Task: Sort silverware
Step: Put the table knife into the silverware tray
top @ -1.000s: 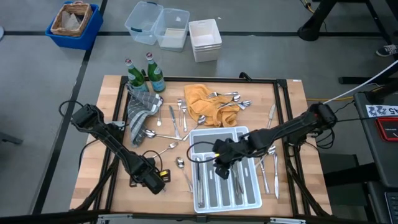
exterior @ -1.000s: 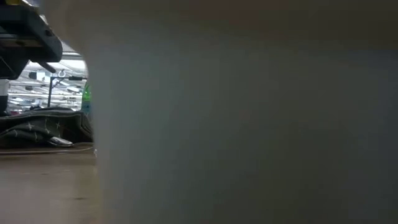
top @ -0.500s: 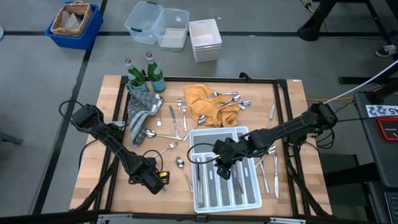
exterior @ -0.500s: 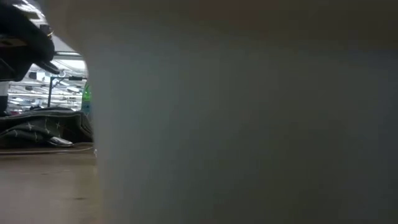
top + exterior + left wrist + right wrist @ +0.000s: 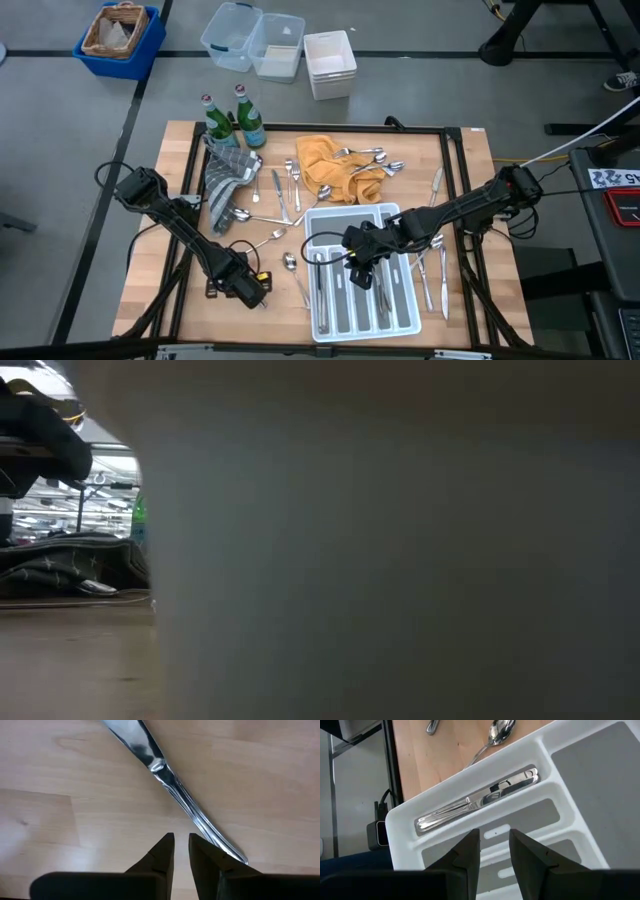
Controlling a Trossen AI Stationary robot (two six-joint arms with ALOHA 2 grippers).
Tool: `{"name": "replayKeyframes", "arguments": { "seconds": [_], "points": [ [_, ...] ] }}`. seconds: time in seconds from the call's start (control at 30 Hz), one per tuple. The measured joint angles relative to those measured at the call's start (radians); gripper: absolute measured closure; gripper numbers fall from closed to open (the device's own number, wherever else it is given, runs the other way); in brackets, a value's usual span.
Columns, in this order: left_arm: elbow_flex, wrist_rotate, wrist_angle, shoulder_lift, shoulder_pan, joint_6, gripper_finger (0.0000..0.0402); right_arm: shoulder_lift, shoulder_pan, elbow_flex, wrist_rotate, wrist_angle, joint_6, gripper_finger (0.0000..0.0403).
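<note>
Many slim, shiny steel pieces of silverware (image 5: 283, 192) lie scattered on the pale wood-grain table (image 5: 150, 280): spoons and forks between a grey checked cloth (image 5: 225, 176) and a crumpled orange cloth (image 5: 330, 170), more beside the tray's right edge. White moulded plastic tray (image 5: 400, 322), long rounded slots; one slot holds two table knives side by side, glossy, handles ribbed.

Left gripper (image 5: 181, 847) low over bare wood at the table's front-left, its dark tapered fingers nearly together with a thin gap, nothing between them. A polished knife (image 5: 170, 780) lies flat on the wood just beyond the fingertips, its handle end passing close by one finger. Since a second ago these fingers have narrowed and the arm has edged slightly toward the front edge.

Right gripper (image 5: 494, 845) hangs over the tray's upper left part, fingers apart and empty, unchanged.

Two green glass bottles (image 5: 232, 118) stand at the back-left corner. Low view almost wholly blocked by a pale blurred surface close to the lens.
</note>
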Motion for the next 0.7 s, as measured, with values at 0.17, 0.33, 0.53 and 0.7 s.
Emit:
{"name": "replayKeyframes", "arguments": {
  "seconds": [0.17, 0.33, 0.53, 0.7],
  "points": [
    [0.0, -0.001, -0.005, 0.0, 0.001, 0.039, 0.0354, 0.0, 0.0, 0.0, 0.0, 0.001, 0.0, 0.0297],
    [0.0, 0.003, -0.006, 0.0, 0.001, 0.089, 0.0354, 0.0, 0.0, 0.0, -0.001, 0.001, 0.0, 0.0297],
    [0.0, 0.016, -0.006, 0.0, 0.001, 0.112, 0.0333, 0.0, 0.0, 0.0, -0.001, 0.001, 0.0, 0.0297],
    [0.0, 0.017, -0.007, 0.0, 0.002, 0.078, 0.0286, 0.0, 0.0, 0.0, -0.001, 0.001, 0.0, 0.0297]
  ]
}}
